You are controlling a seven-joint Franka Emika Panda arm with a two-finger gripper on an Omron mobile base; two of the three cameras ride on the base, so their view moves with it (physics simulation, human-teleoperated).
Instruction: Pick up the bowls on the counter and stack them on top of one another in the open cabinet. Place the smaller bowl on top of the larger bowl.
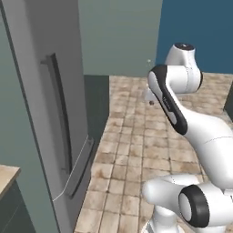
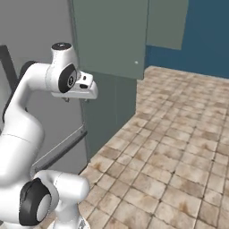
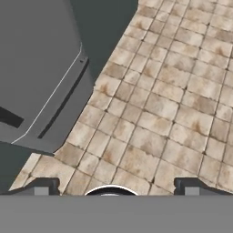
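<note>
Dark fingertips of the gripper point(image 3: 113, 186) are showing at the bottom left and bottom right of the hand view, standing wide apart with nothing between them, pointing down at the tan tiled floor point(image 3: 173, 104). In the right base view the gripper point(image 2: 75, 99) is hanging at centre left, beside a grey refrigerator point(image 2: 40, 31). A grey-green cabinet point(image 2: 112, 36) is filling the upper middle there. The counter point(image 1: 7, 175) corner is peeking in at the lower left of the left base view; the bowls cannot be seen.
</note>
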